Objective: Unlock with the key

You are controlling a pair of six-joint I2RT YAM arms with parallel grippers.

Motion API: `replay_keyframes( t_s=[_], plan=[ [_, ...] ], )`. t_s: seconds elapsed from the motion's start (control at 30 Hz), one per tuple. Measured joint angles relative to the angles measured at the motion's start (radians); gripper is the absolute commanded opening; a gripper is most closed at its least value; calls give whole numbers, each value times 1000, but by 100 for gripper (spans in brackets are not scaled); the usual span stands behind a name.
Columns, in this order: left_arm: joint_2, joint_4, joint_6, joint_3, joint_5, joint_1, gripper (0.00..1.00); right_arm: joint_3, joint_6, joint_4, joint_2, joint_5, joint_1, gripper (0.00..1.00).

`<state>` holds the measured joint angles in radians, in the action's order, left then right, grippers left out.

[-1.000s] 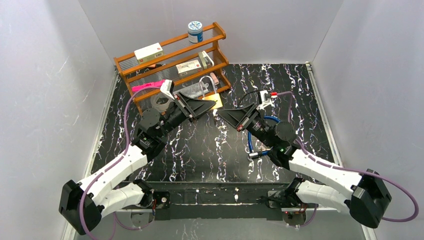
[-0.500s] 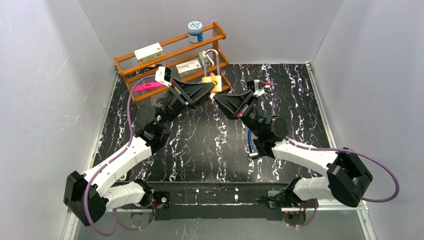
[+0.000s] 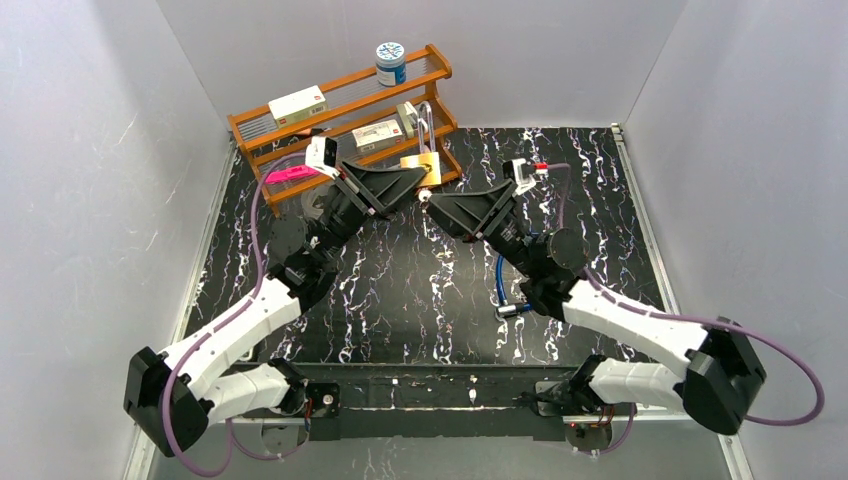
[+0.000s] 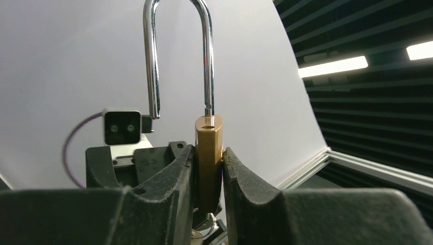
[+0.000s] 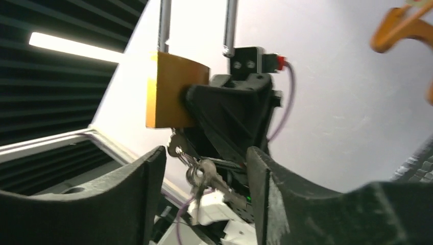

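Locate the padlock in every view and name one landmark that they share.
Top external: padlock upper centre, in front of the shelf's right end.
Left wrist: padlock at centre, its body between the fingers, shackle up.
Right wrist: padlock upper left of centre, keys hanging below it.
Shared landmark: the left gripper clamped on its body.

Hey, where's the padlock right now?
In the top view the padlock is held upright in the left end effector, back-centre, just in front of the wooden shelf's right end.
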<state>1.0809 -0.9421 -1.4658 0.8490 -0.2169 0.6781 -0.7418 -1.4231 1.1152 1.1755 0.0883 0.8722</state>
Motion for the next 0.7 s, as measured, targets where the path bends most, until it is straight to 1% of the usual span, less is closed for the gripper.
replay_keyframes(
  t_s=[0.07,0.23,0.33,0.4,0.43,0.5,0.6,0.7],
  plan=[
    [-17,16,39,-4,0,0,0,13,68,-111,-60,-7,0,76],
    [-78,138,187,-6,-6,0,0,49,239,-346,-242,-14,0,79],
    [-100,313,330,29,-40,0,0,51,350,-512,-344,-27,0,79],
    [-99,449,429,69,-65,0,0,43,417,-636,-396,-68,1,78],
    [-99,513,480,84,-77,0,0,32,439,-682,-406,-88,1,78],
    [-99,626,573,103,-100,0,0,-30,487,-826,-398,-159,0,77],
    [-99,783,708,115,-146,0,0,-169,541,-995,-325,-247,0,76],
    [-100,892,810,115,-188,0,0,-313,583,-1151,-217,-320,0,74]
  ],
)
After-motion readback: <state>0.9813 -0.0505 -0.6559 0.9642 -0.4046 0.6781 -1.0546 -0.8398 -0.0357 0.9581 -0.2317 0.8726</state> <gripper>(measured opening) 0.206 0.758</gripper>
